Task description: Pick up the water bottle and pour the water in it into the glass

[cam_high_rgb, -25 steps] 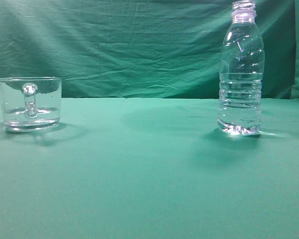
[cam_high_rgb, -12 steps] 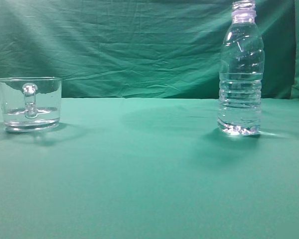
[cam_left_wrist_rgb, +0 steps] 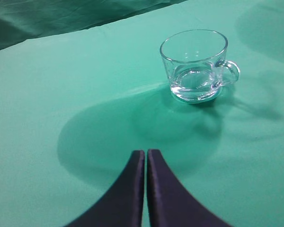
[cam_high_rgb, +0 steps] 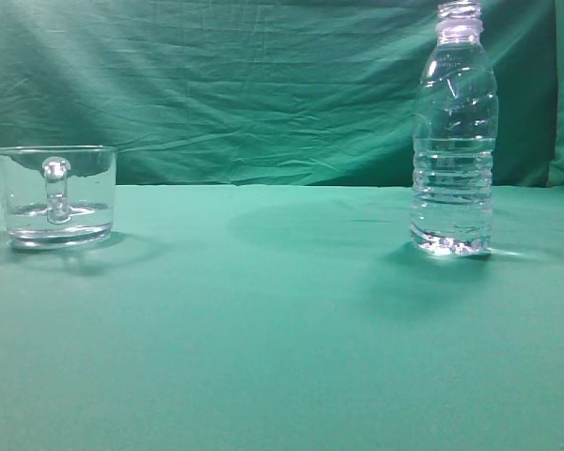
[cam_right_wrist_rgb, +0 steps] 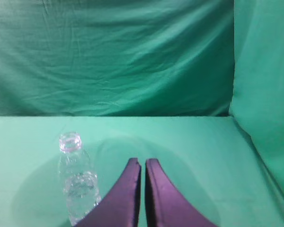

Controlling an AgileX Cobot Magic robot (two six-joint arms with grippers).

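The water bottle point(cam_high_rgb: 454, 132) stands upright and uncapped on the right of the green table, with water point(cam_high_rgb: 453, 193) up to about its middle. It also shows in the right wrist view point(cam_right_wrist_rgb: 75, 182), left of and below my right gripper point(cam_right_wrist_rgb: 142, 163), which is shut and empty above the table. The glass point(cam_high_rgb: 56, 194), a clear mug with its handle toward the camera, stands at the left. In the left wrist view the glass point(cam_left_wrist_rgb: 195, 64) stands ahead and to the right of my left gripper point(cam_left_wrist_rgb: 146, 152), which is shut and empty. Neither gripper shows in the exterior view.
A green cloth point(cam_high_rgb: 263, 329) covers the table and a wrinkled green cloth backdrop point(cam_high_rgb: 244, 85) hangs behind it. A green cloth wall point(cam_right_wrist_rgb: 265, 94) rises at the right side in the right wrist view.
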